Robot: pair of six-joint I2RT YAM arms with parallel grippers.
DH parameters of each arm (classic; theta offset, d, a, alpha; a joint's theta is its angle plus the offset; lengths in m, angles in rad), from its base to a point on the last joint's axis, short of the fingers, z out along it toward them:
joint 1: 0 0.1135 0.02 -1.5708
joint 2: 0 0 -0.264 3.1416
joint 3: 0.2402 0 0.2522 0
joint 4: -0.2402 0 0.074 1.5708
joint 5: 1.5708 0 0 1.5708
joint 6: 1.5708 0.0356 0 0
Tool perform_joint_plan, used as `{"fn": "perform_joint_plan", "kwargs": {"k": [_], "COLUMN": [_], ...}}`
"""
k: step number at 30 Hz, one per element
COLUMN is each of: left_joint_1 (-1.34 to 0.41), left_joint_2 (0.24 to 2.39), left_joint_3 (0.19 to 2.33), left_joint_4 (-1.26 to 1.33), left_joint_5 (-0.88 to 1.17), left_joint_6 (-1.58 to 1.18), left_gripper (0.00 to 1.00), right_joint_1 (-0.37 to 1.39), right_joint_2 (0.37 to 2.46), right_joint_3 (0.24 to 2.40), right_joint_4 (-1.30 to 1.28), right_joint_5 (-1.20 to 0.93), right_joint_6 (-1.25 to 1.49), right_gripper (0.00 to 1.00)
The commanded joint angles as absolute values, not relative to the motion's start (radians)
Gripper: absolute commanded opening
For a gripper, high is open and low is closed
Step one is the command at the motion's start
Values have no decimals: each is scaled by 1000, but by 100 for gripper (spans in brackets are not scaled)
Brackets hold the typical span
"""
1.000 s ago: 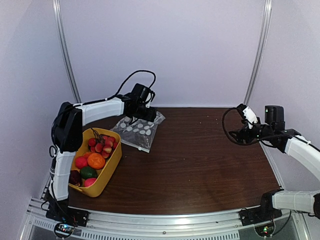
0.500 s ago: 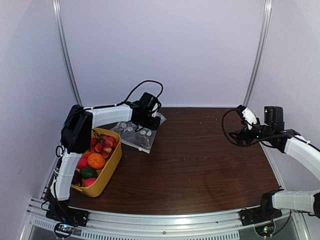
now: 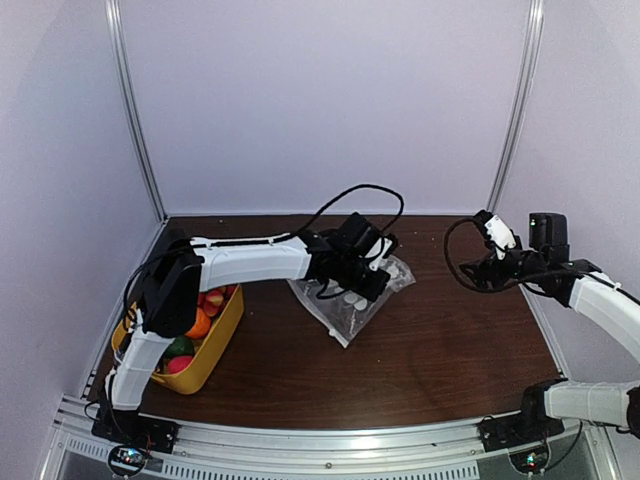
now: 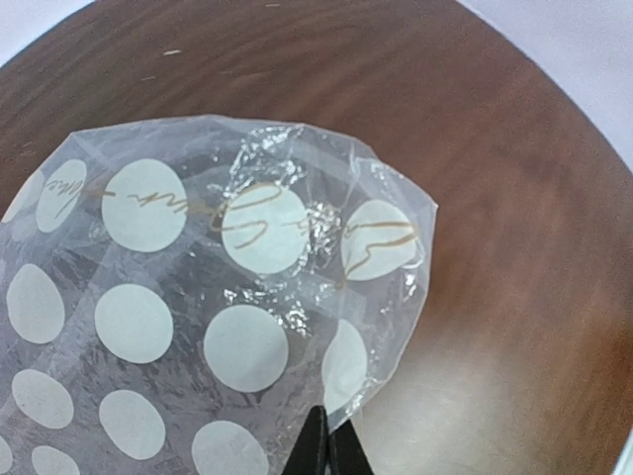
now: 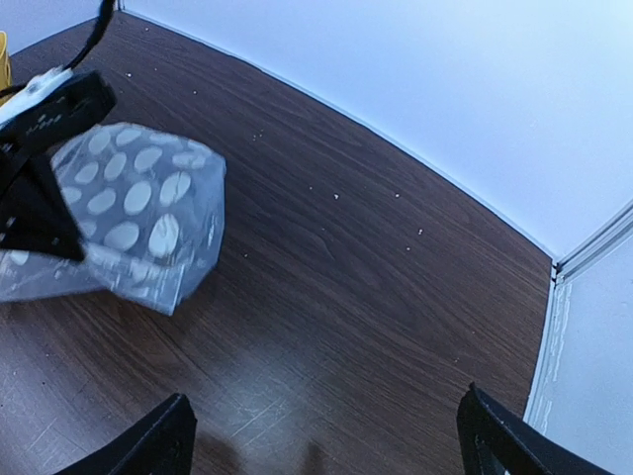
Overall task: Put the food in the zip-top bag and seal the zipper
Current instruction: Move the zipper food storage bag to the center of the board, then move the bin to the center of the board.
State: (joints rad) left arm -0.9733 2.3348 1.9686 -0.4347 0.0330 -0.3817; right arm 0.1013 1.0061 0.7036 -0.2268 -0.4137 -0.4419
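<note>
The brown bench [image 3: 450, 340] carries a yellow tub [image 3: 218, 345] at its near left, partly hidden by the left arm; the zip-top bag [image 3: 345, 305] hangs crumpled over mid-bench, well apart from the tub; the food [image 3: 190, 325] lies in the tub; the left pincer [image 4: 328, 447] is pressed together on the bag's edge; the right pincer [image 5: 321, 440] is spread wide over the right side.

White shells, black joints
Left arm [image 3: 250, 263] and right arm [image 3: 605, 305] carry looping black cables [image 3: 345, 196]; left gripper [image 4: 327, 440] and right gripper [image 5: 324, 421] are matte black
</note>
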Motion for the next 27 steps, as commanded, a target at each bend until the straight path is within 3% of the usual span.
{"fn": "perform_joint_plan", "kwargs": {"k": [1, 4, 7, 12, 18, 27], "left_joint_1": [-1058, -1065, -1058, -1052, -1048, -1045], "left_joint_2": [2344, 2322, 2233, 1943, 1678, 1470], "left_joint_3": [2042, 2089, 2050, 1817, 1554, 1320], "left_joint_4": [-370, -444, -519, -625, -892, -1220], "left_joint_5": [166, 166, 67, -176, -470, -453], "left_joint_6": [-416, -411, -350, -295, -487, -861], "left_gripper": [14, 51, 65, 71, 73, 68], "right_joint_1": [105, 104, 103, 102, 103, 102], "right_joint_2": [957, 955, 959, 947, 948, 953], "right_joint_3": [686, 684, 684, 681, 681, 683], "right_joint_4": [-201, -202, -207, -210, -215, -222], "right_joint_5": [-370, -370, -373, -384, -393, -408], "right_joint_6": [-428, -433, -437, -446, -459, -459], "right_gripper": [93, 93, 93, 93, 94, 94]}}
